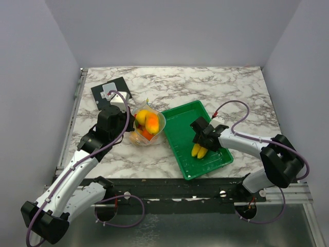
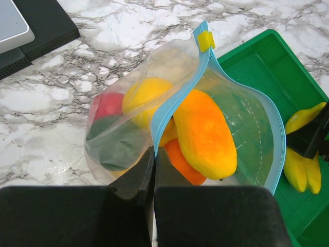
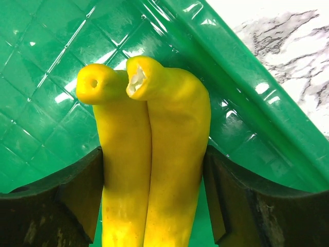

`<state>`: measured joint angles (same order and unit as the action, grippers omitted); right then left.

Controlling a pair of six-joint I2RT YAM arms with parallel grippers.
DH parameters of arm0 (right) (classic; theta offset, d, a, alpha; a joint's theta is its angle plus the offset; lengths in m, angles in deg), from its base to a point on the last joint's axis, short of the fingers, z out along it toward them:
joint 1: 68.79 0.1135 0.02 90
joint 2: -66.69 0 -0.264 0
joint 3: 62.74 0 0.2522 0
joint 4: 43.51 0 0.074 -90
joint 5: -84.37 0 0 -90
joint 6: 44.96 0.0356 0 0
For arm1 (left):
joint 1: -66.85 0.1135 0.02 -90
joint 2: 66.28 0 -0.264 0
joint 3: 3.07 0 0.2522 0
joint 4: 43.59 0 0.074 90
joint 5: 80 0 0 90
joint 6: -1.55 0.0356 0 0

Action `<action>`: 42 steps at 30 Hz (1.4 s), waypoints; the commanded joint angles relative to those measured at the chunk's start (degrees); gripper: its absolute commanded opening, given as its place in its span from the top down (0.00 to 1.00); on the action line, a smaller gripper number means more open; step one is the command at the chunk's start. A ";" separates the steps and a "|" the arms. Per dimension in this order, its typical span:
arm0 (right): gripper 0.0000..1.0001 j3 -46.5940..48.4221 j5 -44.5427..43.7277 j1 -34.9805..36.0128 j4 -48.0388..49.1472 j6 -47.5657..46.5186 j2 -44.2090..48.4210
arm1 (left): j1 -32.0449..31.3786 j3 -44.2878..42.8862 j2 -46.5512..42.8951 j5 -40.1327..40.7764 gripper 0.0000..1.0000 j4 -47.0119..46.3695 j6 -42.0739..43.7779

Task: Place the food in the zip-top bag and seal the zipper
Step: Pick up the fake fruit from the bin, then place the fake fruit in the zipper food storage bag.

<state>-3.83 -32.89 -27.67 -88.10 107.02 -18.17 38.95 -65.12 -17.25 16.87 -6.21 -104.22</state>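
The clear zip-top bag (image 1: 149,126) stands open on the marble, left of the green tray (image 1: 180,123). Inside it lie a yellow-orange piece (image 2: 205,134), an orange piece (image 2: 180,159), a red apple (image 2: 109,105) and a yellow fruit (image 2: 144,92). My left gripper (image 2: 154,154) is shut on the bag's mouth, pinching the light blue zipper (image 2: 177,92). In the tray, the bunch of yellow bananas (image 3: 149,128) lies between the fingers of my right gripper (image 3: 154,152), which press on both of its sides. Seen from above, that gripper (image 1: 201,146) is low over the tray's middle.
A black flat device (image 1: 110,91) with a pale plate on it lies at the back left, just behind my left wrist. The tray's raised rim (image 3: 241,82) runs close along the right of the bananas. Grey walls enclose the table on three sides.
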 commanded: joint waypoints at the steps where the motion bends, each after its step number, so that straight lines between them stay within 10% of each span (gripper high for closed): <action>1: 0.38 -0.40 0.34 -0.36 1.39 0.87 -0.04 | -0.31 0.57 -0.17 -0.81 1.00 -0.50 0.29; 15: 0.61 2.56 0.97 -0.31 7.58 -7.98 13.15 | -0.31 0.57 -0.08 -0.81 1.00 -0.51 0.27; 42: 0.63 15.97 36.35 3.39 40.13 -25.75 12.75 | -0.31 0.48 -0.08 -0.99 1.00 -0.50 0.28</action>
<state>8.97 -3.08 -25.35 -52.28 82.65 -2.45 38.95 -65.12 -17.25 16.87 -6.21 -104.24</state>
